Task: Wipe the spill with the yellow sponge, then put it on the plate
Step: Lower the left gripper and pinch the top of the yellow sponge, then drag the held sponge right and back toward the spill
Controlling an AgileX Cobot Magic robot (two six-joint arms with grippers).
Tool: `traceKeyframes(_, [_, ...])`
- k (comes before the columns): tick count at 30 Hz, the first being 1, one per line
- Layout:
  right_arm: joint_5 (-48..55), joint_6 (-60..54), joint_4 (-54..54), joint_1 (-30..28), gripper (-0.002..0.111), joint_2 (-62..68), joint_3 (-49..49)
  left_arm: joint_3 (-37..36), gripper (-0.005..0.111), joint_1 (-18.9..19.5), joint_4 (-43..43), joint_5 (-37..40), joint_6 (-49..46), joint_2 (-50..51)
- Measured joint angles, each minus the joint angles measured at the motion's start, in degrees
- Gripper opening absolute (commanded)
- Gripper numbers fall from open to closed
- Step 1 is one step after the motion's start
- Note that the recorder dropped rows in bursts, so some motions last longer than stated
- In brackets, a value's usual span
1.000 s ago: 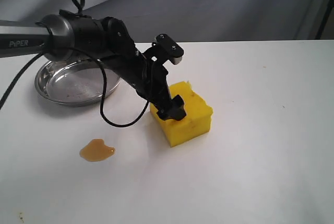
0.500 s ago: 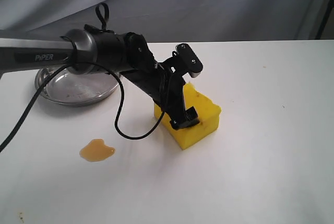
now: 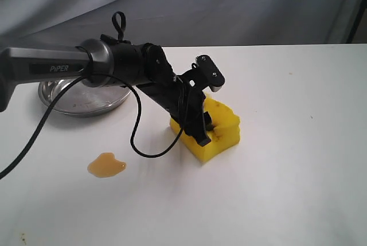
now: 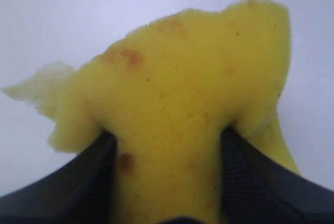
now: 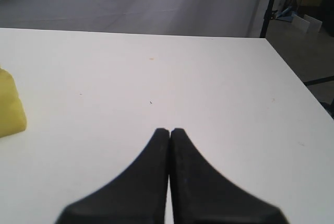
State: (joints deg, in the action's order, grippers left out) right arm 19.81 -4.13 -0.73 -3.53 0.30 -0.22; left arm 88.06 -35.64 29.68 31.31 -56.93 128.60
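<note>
Exterior view: my left claw (image 3: 203,131) is clamped on the yellow sponge (image 3: 222,132), a thick block of bright foam with blunt corners and a notched top edge. The sponge sits on a smooth white counter (image 3: 287,171); its lower edge looks to be touching the surface. My black left arm (image 3: 86,68) slants down to the sponge from the plate's side and covers part of its near face. A thin black cable (image 3: 136,137) loops off the arm beside the sponge. The spill (image 3: 106,165), a small glossy amber blob with lobed edges, lies well apart from the sponge. The plate (image 3: 63,104), round, shallow, shiny steel with a raised rim, lies beyond the spill, farther from the sponge and partly hidden behind my arm.

Left wrist view: the sponge (image 4: 193,93) fills the frame, porous, with rusty brown specks. My ribbed black fingers (image 4: 88,182) press in from both sides, and the foam pinches narrow between them and bulges above. One corner is frayed and pale.

Right wrist view: my right claw (image 5: 169,131) is closed on nothing, its smooth black fingertips touching. It hangs over bare counter, well apart from the sponge (image 5: 10,112), of which one rounded yellow corner shows at the frame's edge. Grey cloth (image 5: 156,4) backs the counter.
</note>
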Motion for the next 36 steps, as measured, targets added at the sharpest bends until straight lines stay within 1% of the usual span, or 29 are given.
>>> traceKeyframes(12, [0.0, 0.0, 0.0, 0.0, 0.0, 0.0, 0.0, 0.14, 0.0, 0.0, -0.21, 0.0, 0.0, -0.12])
traceKeyframes(24, [0.0, 0.0, 0.0, 0.0, 0.0, 0.0, 0.0, -0.22, 0.0, 0.0, -1.84, 2.56, -0.11, -4.63])
traceKeyframes(30, [0.0, 0.0, 0.0, 0.0, 0.0, 0.0, 0.0, -0.44, 0.0, 0.0, -1.84, 6.67, -0.11, -4.63])
traceKeyframes(36, [0.0, 0.0, 0.0, 0.0, 0.0, 0.0, 0.0, -0.44, 0.0, 0.0, -1.84, 13.28, -0.11, -4.63])
